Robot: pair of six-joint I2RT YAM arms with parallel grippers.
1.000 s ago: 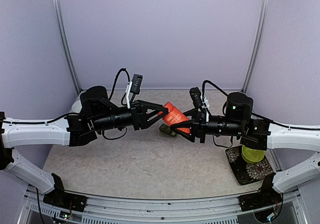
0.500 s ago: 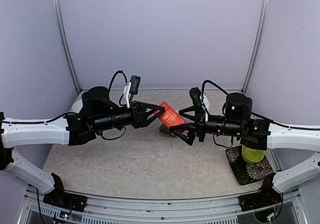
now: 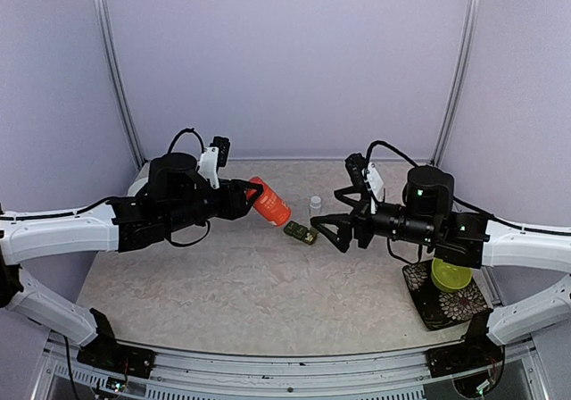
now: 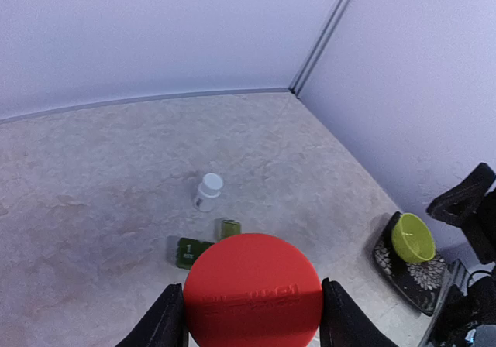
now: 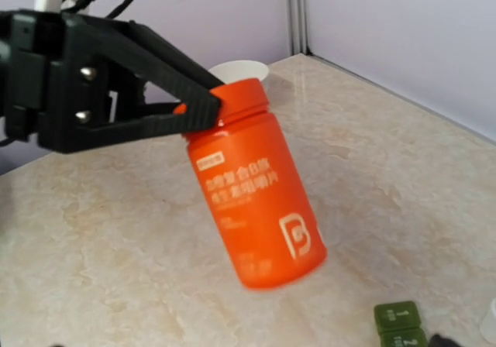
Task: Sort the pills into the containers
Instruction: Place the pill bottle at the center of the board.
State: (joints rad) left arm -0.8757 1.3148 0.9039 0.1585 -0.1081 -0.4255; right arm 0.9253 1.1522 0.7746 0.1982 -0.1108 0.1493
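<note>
My left gripper (image 3: 253, 191) is shut on the neck of a red-orange bottle (image 3: 268, 203), which hangs tilted above the table. The left wrist view shows the bottle's round cap (image 4: 253, 289) between both fingers (image 4: 166, 321). In the right wrist view the bottle (image 5: 256, 200) hangs with the left arm's black fingers (image 5: 155, 91) clamped at its top. My right gripper (image 3: 328, 226) stands open and empty, just right of the bottle. The dark green pill box, the containers (image 3: 301, 233) (image 4: 194, 252) (image 5: 398, 318), lies on the table below. No pills show.
A small white bottle (image 3: 315, 203) (image 4: 208, 192) stands behind the pill box. A lime-green bowl (image 3: 451, 275) (image 4: 412, 237) sits on a dark patterned mat (image 3: 437, 302) at the right. A white bowl (image 5: 239, 71) is at the back left.
My right gripper has let go of the bottle and opened wide. The left gripper has carried the bottle to the left, away from the right gripper.
</note>
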